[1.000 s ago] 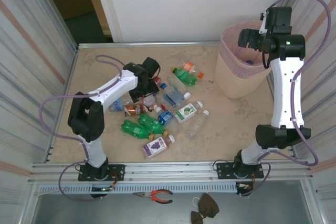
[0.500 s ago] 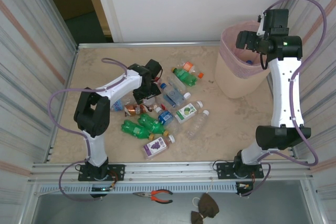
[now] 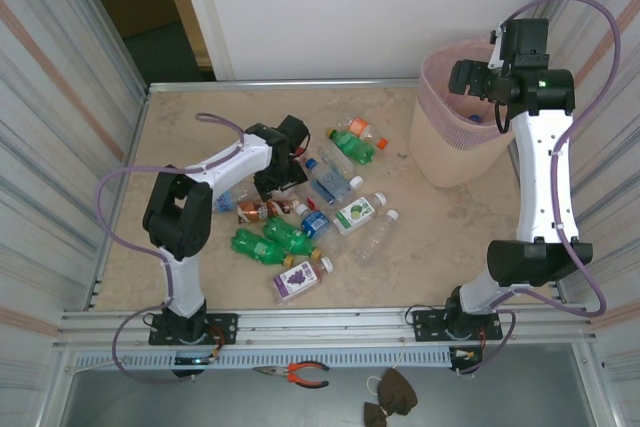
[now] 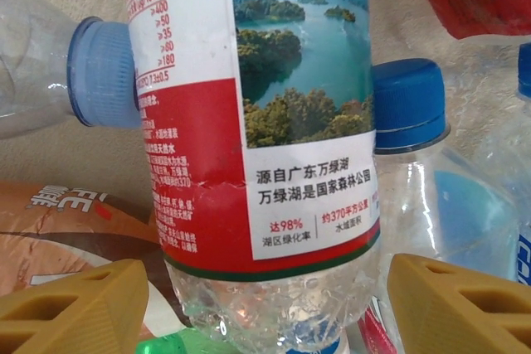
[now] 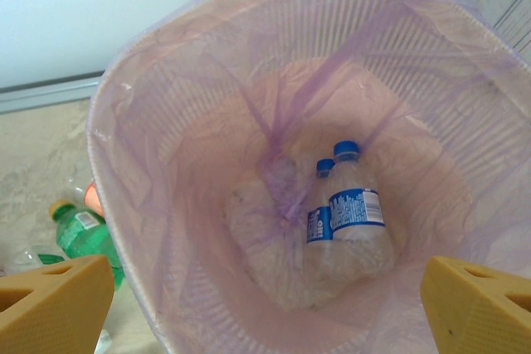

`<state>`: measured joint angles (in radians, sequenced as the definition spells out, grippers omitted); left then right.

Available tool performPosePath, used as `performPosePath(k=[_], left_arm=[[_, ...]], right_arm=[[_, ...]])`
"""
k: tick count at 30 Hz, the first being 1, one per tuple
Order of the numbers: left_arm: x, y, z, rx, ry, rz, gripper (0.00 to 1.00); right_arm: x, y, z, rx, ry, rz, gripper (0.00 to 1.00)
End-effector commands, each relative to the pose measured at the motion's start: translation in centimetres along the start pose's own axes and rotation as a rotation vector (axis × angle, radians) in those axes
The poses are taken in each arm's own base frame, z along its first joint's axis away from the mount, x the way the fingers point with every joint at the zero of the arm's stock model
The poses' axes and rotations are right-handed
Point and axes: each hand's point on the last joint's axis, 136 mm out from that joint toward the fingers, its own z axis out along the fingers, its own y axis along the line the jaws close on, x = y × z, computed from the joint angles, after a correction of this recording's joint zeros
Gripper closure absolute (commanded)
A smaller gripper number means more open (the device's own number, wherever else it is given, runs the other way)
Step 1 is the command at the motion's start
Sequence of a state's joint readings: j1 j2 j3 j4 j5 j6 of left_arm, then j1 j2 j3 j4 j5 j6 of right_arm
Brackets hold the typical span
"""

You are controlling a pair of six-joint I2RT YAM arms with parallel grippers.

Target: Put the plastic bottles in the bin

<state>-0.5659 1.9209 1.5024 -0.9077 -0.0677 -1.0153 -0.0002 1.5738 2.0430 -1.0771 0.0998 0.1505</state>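
Observation:
Several plastic bottles lie in a pile on the table left of centre, among them a green one (image 3: 355,145), a purple-labelled one (image 3: 300,277) and a clear one (image 3: 375,237). My left gripper (image 3: 282,179) is down in this pile. In the left wrist view it (image 4: 267,278) stands open astride a clear bottle with a red and white label (image 4: 257,147), a thin gap showing on each side. My right gripper (image 3: 463,77) hangs open and empty over the bin (image 3: 450,157). Two clear blue-labelled bottles (image 5: 353,213) lie at the bottom of the bin (image 5: 191,80).
Blue-capped clear bottles (image 4: 411,105) and a brown-labelled bottle (image 4: 58,230) crowd round the left gripper. The bin is lined with a thin purple bag (image 5: 282,105). Striped curtains close in the table on both sides. Pliers (image 3: 300,374) lie on the ledge below the table's near edge.
My left arm has reached a little further right and lowered its gripper into the pile, round the red-labelled bottle. The right arm has barely moved over the bin.

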Motion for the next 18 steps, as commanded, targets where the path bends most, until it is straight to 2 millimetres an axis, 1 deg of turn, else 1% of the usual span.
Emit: performPosePath(k=[1, 7, 13, 18], left_arm=[[0.4, 0.8, 1.0, -0.037, 0.014, -0.012, 0.25], [-0.1, 1.6, 1.1, -0.052, -0.001, -0.021, 0.3], [-0.4, 1.6, 0.8, -0.044, -0.014, -0.023, 0.36], [-0.6, 1.5, 0.2, -0.033, -0.027, -0.012, 0.36]], right_arm=[[-0.1, 0.2, -1.2, -0.014, -0.024, 0.016, 0.06], [-0.1, 0.2, -1.4, -0.014, -0.029, 0.013, 0.06], [-0.1, 0.2, -1.4, -0.015, -0.029, 0.012, 0.06], [-0.1, 0.3, -1.5, -0.016, -0.032, 0.011, 0.06]])
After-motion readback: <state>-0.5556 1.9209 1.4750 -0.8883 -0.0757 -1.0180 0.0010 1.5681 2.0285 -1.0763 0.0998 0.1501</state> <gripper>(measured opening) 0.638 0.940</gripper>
